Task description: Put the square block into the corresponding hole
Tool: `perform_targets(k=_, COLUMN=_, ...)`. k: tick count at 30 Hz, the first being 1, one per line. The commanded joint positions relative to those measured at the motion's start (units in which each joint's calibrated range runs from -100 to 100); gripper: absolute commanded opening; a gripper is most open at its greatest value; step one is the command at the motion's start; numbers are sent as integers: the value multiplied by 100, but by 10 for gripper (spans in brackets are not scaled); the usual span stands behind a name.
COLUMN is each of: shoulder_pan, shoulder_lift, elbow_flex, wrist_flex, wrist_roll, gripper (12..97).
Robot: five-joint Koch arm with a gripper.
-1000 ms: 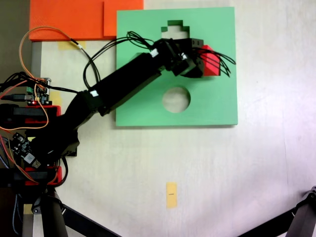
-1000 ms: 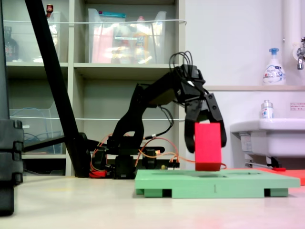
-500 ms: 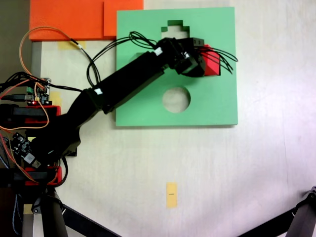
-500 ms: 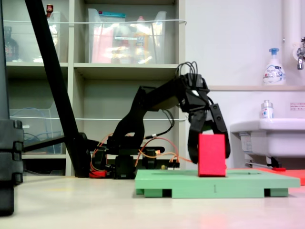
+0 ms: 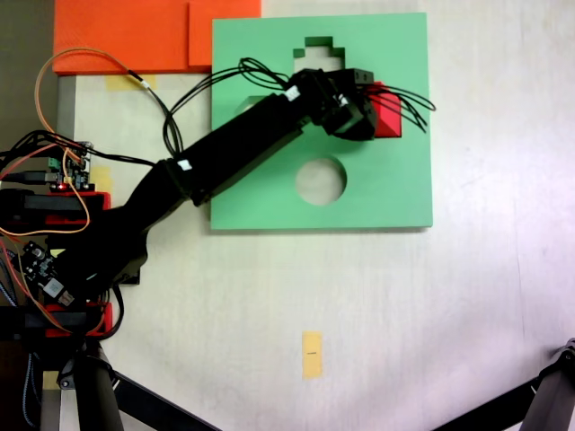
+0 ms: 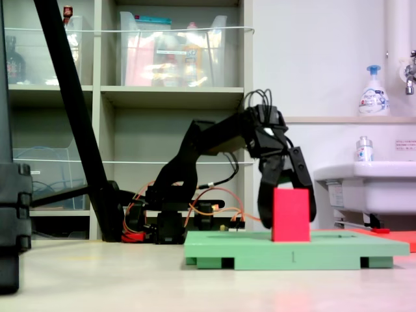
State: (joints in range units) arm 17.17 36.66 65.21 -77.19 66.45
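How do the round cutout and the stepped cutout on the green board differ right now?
The round cutout has a curved outline; the stepped cutout has notched, straight edges. In the top-down fixed view the round cutout lies fully in sight below the arm, while the arm covers the stepped cutout's lower part. The round one sits near the bottom edge; the stepped one sits near the green board's top edge. Both show the pale table through them.

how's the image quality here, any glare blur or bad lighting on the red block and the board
In the fixed view from above, lighting is even and bright; the pale table looks slightly washed out, the green board shows no glare, and the arm hides much of the red block. In the low side fixed view, focus is soft, the block glows saturated with fuzzy edges, and the gripper is a dark silhouette.
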Motion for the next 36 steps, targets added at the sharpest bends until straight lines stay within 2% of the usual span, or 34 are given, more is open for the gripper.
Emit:
perform_targets(k=1, shoulder_pan=-63, shoulder_lift=189, elbow_flex=398, wrist_flex=675, wrist_roll=0, gripper=261)
perform_targets(k=16, shoulder_pan=-181, shoulder_lift=719, elbow_flex=448, wrist_flex=1600, wrist_roll=-239, gripper=358)
perform_targets(k=21, shoulder_pan=-195, shoulder_lift=761, elbow_flex=448, wrist_flex=1648, wrist_roll=-254, gripper=362)
perform_targets(k=22, shoulder_pan=-200, shoulder_lift=761, elbow_flex=448, wrist_flex=1648, wrist_roll=-254, gripper=396)
perform_targets(k=23, shoulder_pan=-195, shoulder_lift=747, elbow_flex=448, wrist_flex=1619, wrist_roll=-249, gripper=519)
perform_targets(k=25, shoulder_pan=-161, shoulder_lift=761, elbow_flex=448, wrist_flex=1503, wrist_roll=-220, gripper=591)
perform_targets(k=30, shoulder_pan=-83, shoulder_lift=566, elbow_flex=448, wrist_flex=1109, wrist_roll=-205, gripper=947)
perform_targets(k=36, shoulder_pan=-63, shoulder_lift=-1068, elbow_flex=448, wrist_flex=329, wrist_roll=-298, gripper=956)
